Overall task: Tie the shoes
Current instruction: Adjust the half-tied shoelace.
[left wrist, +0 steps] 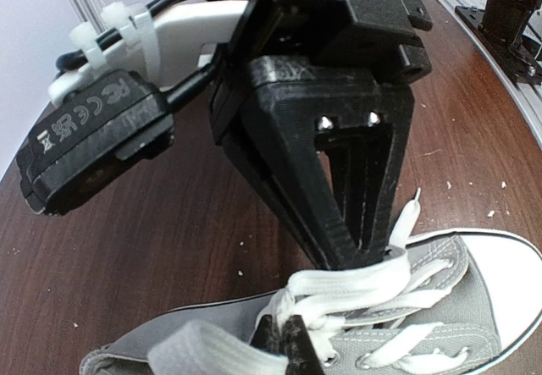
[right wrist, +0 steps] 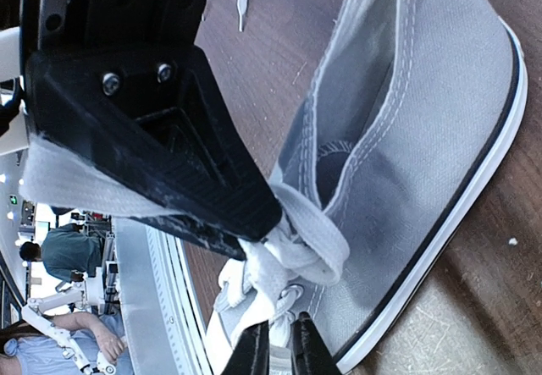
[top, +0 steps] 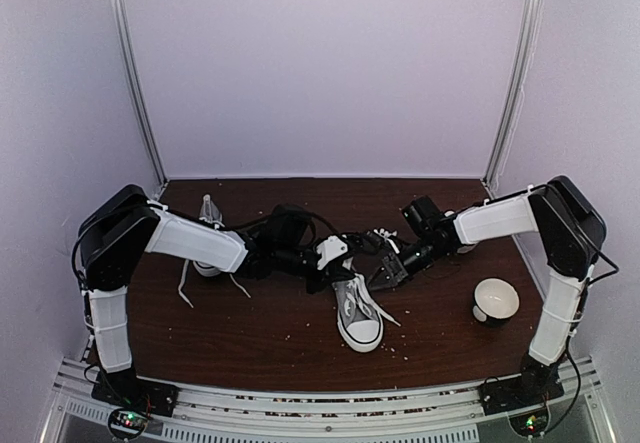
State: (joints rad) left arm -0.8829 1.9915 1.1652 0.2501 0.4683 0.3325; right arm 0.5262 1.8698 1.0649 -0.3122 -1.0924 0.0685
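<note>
Only the left tool pinched on the white laces (left wrist: 356, 286) of the centre shoe (top: 358, 315).

Grey shoe lies mid-tabletop (top: 270, 333), white toe cap toward the near edge, upright on its sole. Left tool (left wrist: 284, 341) is clamped on a flat lace at the throat. Right tool (right wrist: 279, 351) is part open around a lace strand at the top eyelets, just beside the left one, tips nearly touching. Second shoe (top: 208, 225) sits well apart at far left, behind the left arm, laces trailing loose. White cup (top: 495, 300) stands near the right arm.
</note>
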